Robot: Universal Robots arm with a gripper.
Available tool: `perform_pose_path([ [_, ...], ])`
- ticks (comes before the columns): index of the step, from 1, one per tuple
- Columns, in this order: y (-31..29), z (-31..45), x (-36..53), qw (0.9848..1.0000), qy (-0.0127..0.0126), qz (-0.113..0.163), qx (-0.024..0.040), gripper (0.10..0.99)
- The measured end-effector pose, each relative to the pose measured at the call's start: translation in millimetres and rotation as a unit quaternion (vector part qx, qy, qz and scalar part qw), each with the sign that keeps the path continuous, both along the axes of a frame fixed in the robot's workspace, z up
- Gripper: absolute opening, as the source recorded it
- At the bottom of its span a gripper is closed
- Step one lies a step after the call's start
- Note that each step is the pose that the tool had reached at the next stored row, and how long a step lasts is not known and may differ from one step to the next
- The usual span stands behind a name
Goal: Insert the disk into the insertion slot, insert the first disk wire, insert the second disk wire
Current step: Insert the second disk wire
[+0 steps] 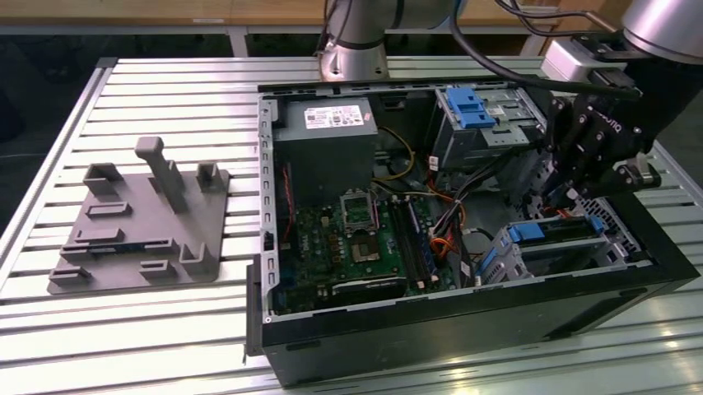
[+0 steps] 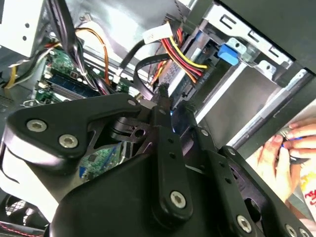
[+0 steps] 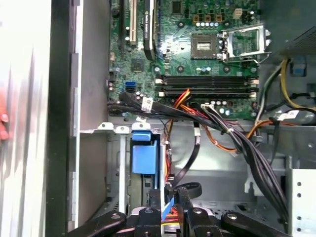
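Tool [image 3: 170, 195] part open, right at the slot [image 3: 123, 168] mouth. Disk [image 3: 145, 153] sits in the slot, blue carrier showing. Risks: skewed plug jams or bends the port. Cable bundle [image 3: 252, 158] beyond the slot could snag. Hand [image 2: 279, 153] outside the case [image 1: 462, 329], near the slot: pinch hazard.

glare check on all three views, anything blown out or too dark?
Exterior view: strong glare off the metal table, computer case interior dimmer. First wrist view: table strip beside the case washed out white, motherboard evenly lit. Second wrist view: pale case panel nearly blown out.
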State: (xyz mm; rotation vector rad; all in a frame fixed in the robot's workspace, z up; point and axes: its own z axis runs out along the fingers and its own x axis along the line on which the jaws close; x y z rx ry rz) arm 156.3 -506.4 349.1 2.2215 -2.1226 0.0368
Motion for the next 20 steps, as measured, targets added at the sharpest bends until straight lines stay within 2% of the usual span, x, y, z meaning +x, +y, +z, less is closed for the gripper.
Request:
perform_pose_path([
  [9, 2.7, -1.2, -1.9, 1.0, -0.0016, -0.002, -0.0034, 0.278],
  [13, 8.9, -1.3, -2.4, 1.0, -0.0017, -0.005, -0.0043, 0.278],
  [15, 11.5, -1.2, -3.0, 1.0, -0.0029, -0.006, -0.0043, 0.278],
  [20, 15.3, 5.6, -3.7, 1.0, -0.0031, -0.008, -0.0047, 0.278],
])
